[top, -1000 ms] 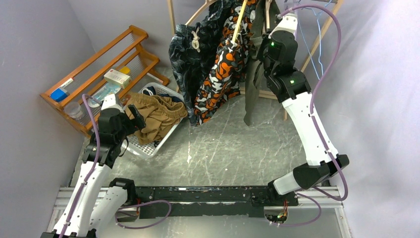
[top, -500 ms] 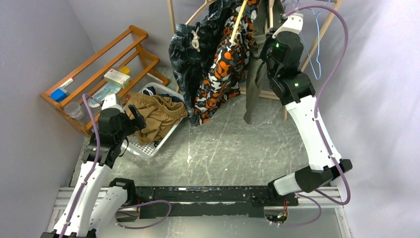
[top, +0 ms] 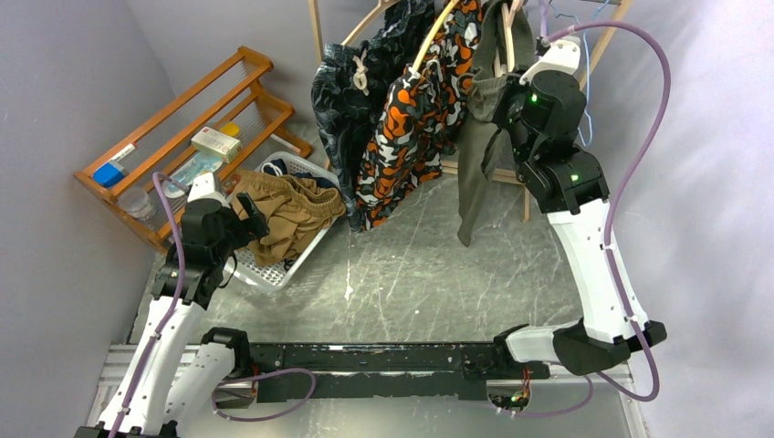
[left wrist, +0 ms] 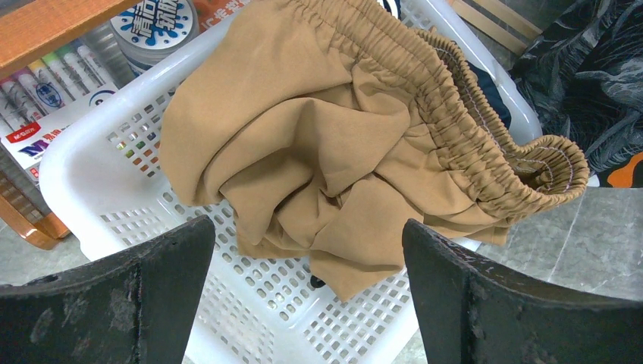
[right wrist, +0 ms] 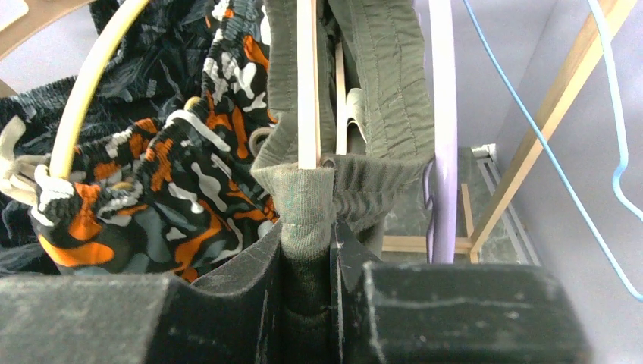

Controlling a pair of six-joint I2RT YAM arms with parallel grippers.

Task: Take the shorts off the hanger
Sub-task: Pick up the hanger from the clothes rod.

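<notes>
The grey, scratched worktop [top: 411, 274] stands between plain grey walls, and at its far edge there is a wooden rack [top: 315, 27] with clothes on it. The olive-grey shorts [top: 488, 137] hang there on a pale wooden hanger [right wrist: 307, 83], and their long axis goes straight down toward the worktop. The right pincer [right wrist: 307, 254] is clenched on a fold of this olive cloth, directly under the hanger's stick. So the hanger lies above and just beyond the fingers, and the rest of the cloth falls below them. I judge that the pull must carry the cloth off the stick, toward the near side, and not only downward.

The camouflage shorts [top: 411, 137] hang just beside them on the left, and the leaf-print shorts [top: 342, 100] hang further left.

The left pincer [left wrist: 303, 288] is released, with its fingers spread wide over the white basket [left wrist: 91, 159], where the tan shorts [left wrist: 326, 152] lie crumpled. This arm is well apart from the rack, so the right arm is the nearer one for this pair.
</notes>
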